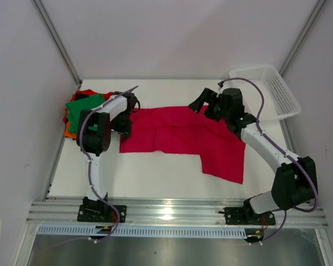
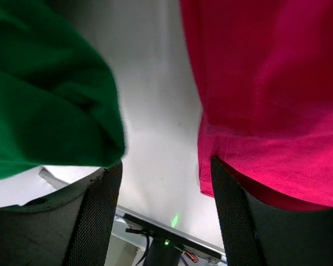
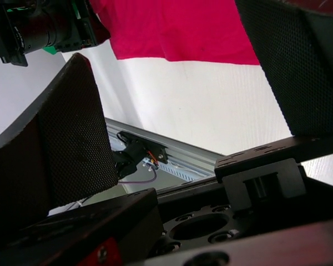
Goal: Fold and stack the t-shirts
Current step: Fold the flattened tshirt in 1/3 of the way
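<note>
A crimson-red t-shirt lies spread across the middle of the table, its right part reaching toward the near edge. A pile of t-shirts sits at the back left, with a green one on top, orange under it and red behind. My left gripper hangs open at the crimson shirt's left hem. In the left wrist view bare table shows between its fingers, with the green shirt on one side and the crimson shirt on the other. My right gripper is wide open and holds nothing, above the crimson shirt's far edge.
A white mesh basket stands at the back right corner. White walls close in the table on the left, right and back. A metal rail runs along the near edge with both arm bases on it.
</note>
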{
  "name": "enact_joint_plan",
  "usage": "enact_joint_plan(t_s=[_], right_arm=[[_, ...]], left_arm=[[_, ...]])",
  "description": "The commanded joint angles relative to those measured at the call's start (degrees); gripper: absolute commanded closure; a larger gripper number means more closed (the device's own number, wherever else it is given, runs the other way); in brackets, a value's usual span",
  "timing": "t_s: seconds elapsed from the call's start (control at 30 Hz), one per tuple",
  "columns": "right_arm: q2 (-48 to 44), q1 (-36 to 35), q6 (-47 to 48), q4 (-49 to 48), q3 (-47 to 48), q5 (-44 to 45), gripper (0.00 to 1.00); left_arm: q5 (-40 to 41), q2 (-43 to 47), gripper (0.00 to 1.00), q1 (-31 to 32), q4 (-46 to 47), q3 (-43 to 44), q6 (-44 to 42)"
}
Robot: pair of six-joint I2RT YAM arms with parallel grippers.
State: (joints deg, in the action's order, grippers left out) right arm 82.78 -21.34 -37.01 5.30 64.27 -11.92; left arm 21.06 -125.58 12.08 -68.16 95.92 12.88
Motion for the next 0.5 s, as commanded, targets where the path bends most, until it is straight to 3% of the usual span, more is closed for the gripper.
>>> enact_joint_plan(t_s=[0.0,0.33,0.47], right_arm=[[0.2,0.2,1.0,-1.3,2.6,-0.4,0.01],[0.6,0.4,1.3,-0.8,2.7,-0.8,0.01],[0.1,0.6,1.9,-0.4,2.7,-0.6,0.01]], left_arm=[[5.3,1.3,0.32,-2.0,0.7,-1.4,-0.1],[9.7,4.9,0.30,-8.5,0.4,-3.7,1.8],[7.9,5.2,0.32,-11.6,0.0,-3.8,2.5]])
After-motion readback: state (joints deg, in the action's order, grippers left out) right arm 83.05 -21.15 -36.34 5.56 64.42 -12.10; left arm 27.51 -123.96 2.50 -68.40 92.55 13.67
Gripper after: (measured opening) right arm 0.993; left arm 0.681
